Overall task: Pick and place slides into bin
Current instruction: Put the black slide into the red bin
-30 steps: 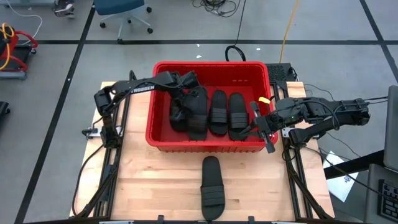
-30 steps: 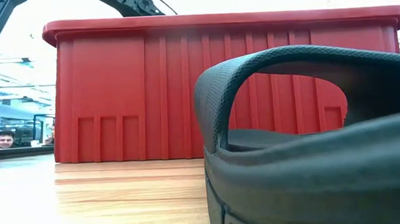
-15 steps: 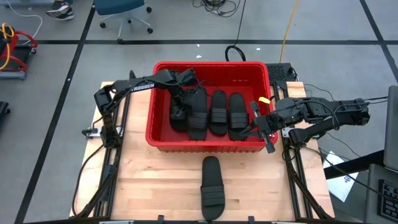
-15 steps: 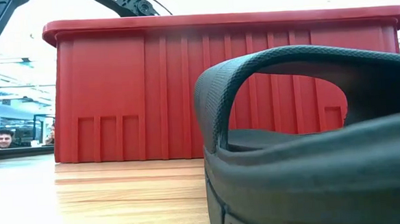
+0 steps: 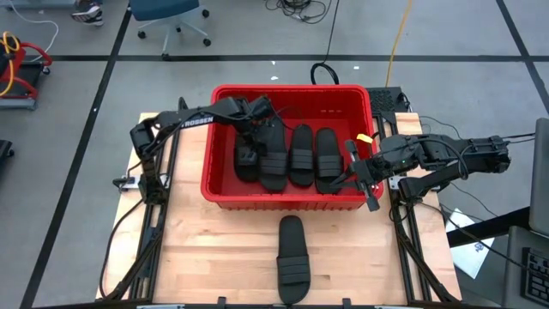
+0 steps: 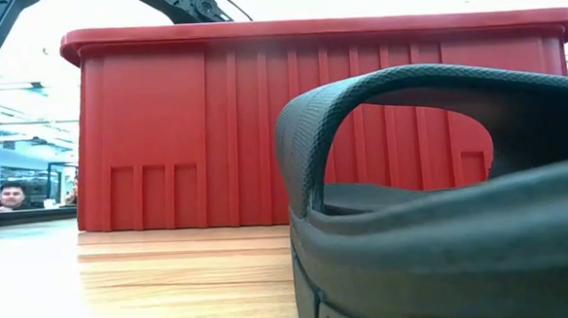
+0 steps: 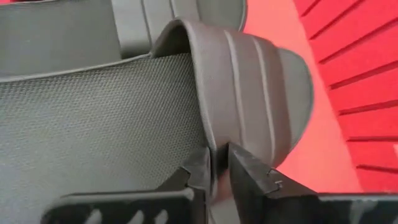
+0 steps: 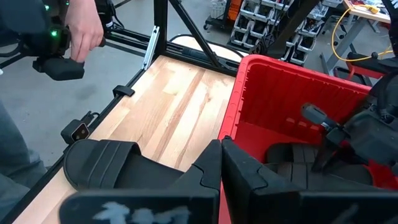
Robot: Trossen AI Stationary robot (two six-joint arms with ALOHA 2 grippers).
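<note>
One slide left on the table, lower centre of the high view, long axis running up-frame toward the bin. Nearer to the right gripper, fingers together over the bin's right wall. Left gripper inside the bin, upper left, pinched on a slide's strap.

black slide close up front, red bin behind, wood table
</note>
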